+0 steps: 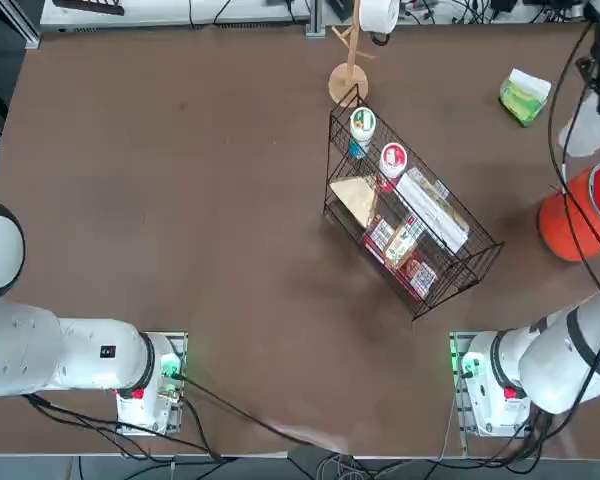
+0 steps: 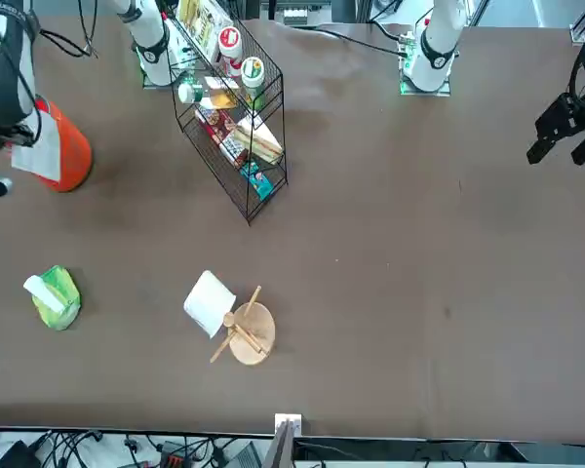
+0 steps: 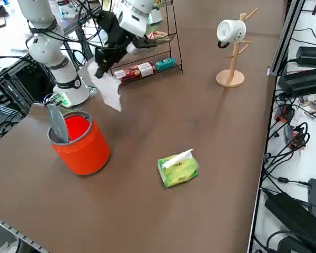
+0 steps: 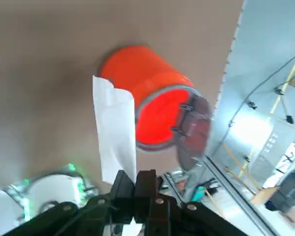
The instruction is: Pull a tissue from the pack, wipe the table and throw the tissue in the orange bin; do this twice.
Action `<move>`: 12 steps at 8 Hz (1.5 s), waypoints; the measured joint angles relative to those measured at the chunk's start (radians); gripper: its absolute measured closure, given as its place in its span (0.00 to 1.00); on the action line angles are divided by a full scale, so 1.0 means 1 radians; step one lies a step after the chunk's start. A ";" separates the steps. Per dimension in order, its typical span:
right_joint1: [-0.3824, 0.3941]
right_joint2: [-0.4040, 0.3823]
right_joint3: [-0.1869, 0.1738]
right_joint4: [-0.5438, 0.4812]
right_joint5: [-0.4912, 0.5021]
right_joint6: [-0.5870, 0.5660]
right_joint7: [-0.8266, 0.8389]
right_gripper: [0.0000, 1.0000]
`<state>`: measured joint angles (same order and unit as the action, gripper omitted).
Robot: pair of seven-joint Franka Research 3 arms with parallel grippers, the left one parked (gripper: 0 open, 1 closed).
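- One white tissue (image 4: 115, 132) to get rid of: see it clenched in the right gripper (image 4: 136, 178), fingers closed on its end, the rest hanging loose.
- Look for gripper and tissue at the upper left of the right side view, above the table (image 3: 142, 211) and near the orange bin (image 3: 81, 153).
- Find the bin at the left of that same view, upright and open, with its grey lid (image 3: 58, 124) tipped up at the rim.
- Find the tissue pack (image 3: 178, 169) just right of centre in the right side view, well apart from the bin, with another tissue poking from its slot.
- Judging from this pose, probably at the throwing-away step; no telling which of the two rounds.
- Next, bring the tissue over the bin's mouth, keep clear of the raised lid, lower a little, then let go.
- Watch for a loose corner catching on rim or lid.
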<state>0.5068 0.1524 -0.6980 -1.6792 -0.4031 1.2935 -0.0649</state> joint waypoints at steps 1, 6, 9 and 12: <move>-0.001 -0.015 -0.033 -0.001 -0.014 -0.009 -0.050 0.99; -0.030 -0.074 -0.091 -0.164 -0.061 0.085 -0.115 0.99; -0.058 -0.072 -0.092 -0.290 -0.123 0.211 -0.115 0.99; -0.082 -0.071 -0.092 -0.375 -0.142 0.313 -0.113 0.96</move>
<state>0.4246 0.0813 -0.7900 -2.0545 -0.5451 1.6062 -0.1775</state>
